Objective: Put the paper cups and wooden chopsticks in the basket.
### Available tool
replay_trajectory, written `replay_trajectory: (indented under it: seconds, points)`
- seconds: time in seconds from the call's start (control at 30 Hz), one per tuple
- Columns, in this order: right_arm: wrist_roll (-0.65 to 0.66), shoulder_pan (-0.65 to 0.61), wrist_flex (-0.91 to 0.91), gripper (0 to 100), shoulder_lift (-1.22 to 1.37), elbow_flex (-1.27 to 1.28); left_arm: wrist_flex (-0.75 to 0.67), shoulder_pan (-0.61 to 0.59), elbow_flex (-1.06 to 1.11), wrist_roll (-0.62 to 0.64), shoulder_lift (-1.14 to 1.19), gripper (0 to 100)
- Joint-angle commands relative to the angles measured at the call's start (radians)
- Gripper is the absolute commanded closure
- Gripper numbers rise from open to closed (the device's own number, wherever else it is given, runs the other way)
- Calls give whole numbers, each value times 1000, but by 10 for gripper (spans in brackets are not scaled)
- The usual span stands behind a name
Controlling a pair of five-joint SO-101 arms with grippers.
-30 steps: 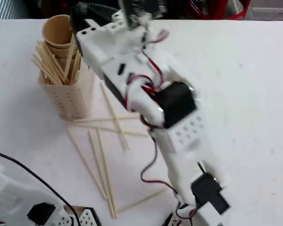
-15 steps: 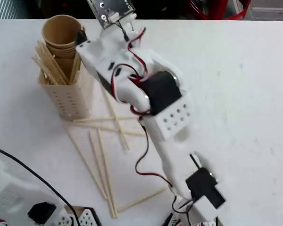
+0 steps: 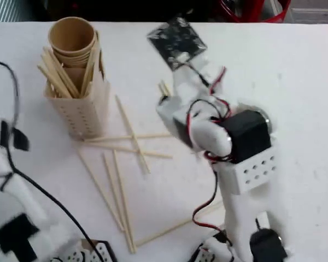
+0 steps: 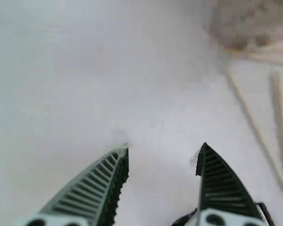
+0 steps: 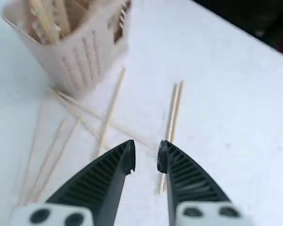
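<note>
Nearest me on the left, the left tool (image 4: 164, 155) hangs spread wide over bare desk (image 4: 85, 70) with nothing between its jaws. A few loose sticks (image 4: 254, 127) lie off to its right.

Most of the loose sticks (image 3: 120, 191) are scattered mid-desk, just near of the basket. Their long axes run mostly near to far, and two lie crosswise.

The right tool (image 5: 145, 150) is over the middle of the desk, jaws parted by a narrow gap and pinching nothing. I think the next grab turns on a pair (image 5: 174, 108) of sticks lying side by side just ahead of that tool, a little to its right. Their long axis runs near to far, roughly in line with the tool's reach, so I judge the right arm is far better placed for it.

The right wrist view gives me the pair's full length. From above, the right arm (image 3: 229, 136) covers most of it.

Far left stands the basket (image 3: 85, 114), already holding stacked cups (image 3: 71, 35) and a bundle of sticks.
</note>
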Motion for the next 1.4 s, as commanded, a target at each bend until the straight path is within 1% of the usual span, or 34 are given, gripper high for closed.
replay_trajectory:
  seconds: [0.0,0.07,0.17,0.27,0.33,0.4,0.5,0.67,0.77,0.83,0.9,0.97,1.1,1.23,1.37]
  points:
    - [124,165,-125,917,-185,480,-17,209,290,-31,-289,757]
    - [172,246,-246,917,-265,723,-63,338,399,12,-381,756]
    - [216,331,-453,917,-374,1073,-186,493,522,160,-430,756]
    - [265,377,-590,917,-469,1344,-330,598,621,265,-403,755]
    - [301,403,-645,917,-526,1471,-428,642,681,316,-366,754]
    - [324,437,-677,917,-579,1564,-516,674,735,348,-318,753]
    - [331,483,-690,917,-647,1639,-614,693,792,387,-242,718]
    - [324,490,-713,917,-742,1735,-758,691,845,460,-108,710]
    - [324,495,-716,917,-788,1768,-833,694,836,474,-12,710]
    - [324,495,-714,917,-809,1780,-836,694,809,477,58,710]
    - [322,496,-714,917,-829,1794,-835,693,787,512,128,710]
    - [322,496,-716,917,-842,1803,-798,693,741,542,189,711]
    - [322,496,-716,917,-857,1809,-746,705,654,540,305,775]
    - [322,496,-716,917,-855,1809,-686,779,551,539,414,839]
    - [322,496,-716,917,-855,1809,-671,875,470,537,476,879]
